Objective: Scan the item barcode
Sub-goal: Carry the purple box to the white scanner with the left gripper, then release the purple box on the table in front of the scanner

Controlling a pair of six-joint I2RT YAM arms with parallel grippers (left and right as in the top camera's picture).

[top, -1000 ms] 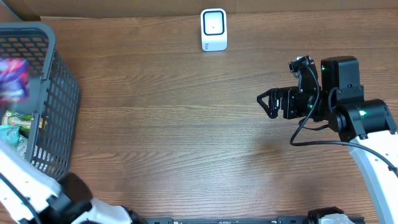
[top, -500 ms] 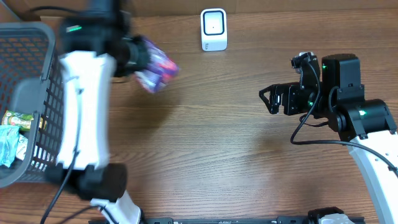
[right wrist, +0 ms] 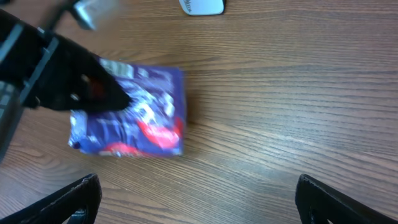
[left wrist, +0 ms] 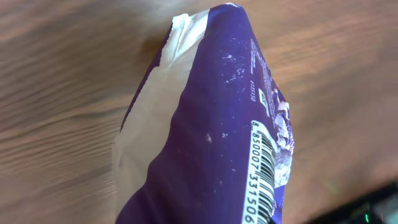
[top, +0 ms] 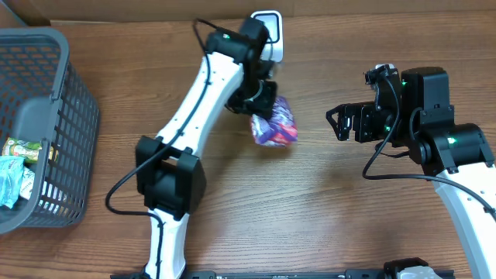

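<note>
- Left end effector [top: 260, 101], fingers hard to make out, clenched on the crinkly purple plastic packet [top: 276, 125].
- Its barcode [left wrist: 266, 169] runs off the wrist view's bottom edge.
- Right end effector [top: 335, 124] gapes, released.

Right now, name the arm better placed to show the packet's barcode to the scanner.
Left. The left jaws hold the purple packet near the scanner; the right jaws stand open, empty, farther off.

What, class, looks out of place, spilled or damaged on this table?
Nothing stands out. The purple packet hangs intact in the left claw near the scanner. Nothing is spilled on the table, and the right claw is open and empty.
</note>
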